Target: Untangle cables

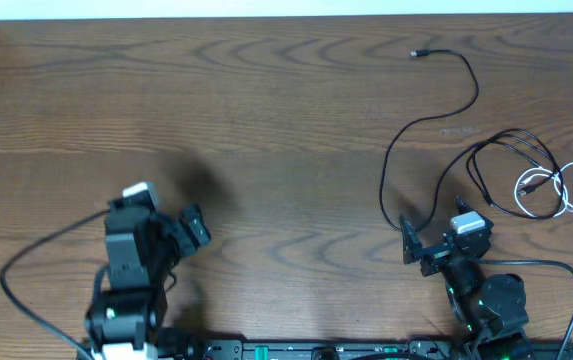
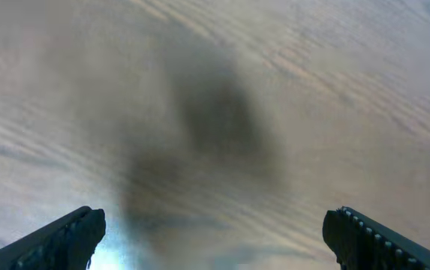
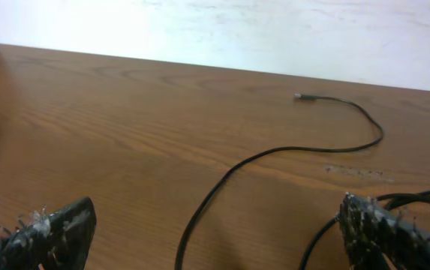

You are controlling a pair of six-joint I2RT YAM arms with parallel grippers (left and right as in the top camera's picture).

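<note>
The wooden worktop (image 1: 266, 110) gives room, but the likely slip is a snag. The right tool (image 3: 216, 214), spread wide and holding nothing, sits just by the near bend of the long black cable (image 1: 384, 180), and a careless grab there could drag the whole tangle along, while the left tool (image 2: 215, 229), equally wide and empty, hangs over bare wood well apart. The cables lie on the worktop's right side: the long one sweeps in an open curve to a small plug (image 1: 416, 54), and a looped black cable (image 1: 496, 140) overlaps a thinner white cable (image 1: 519, 190).
</note>
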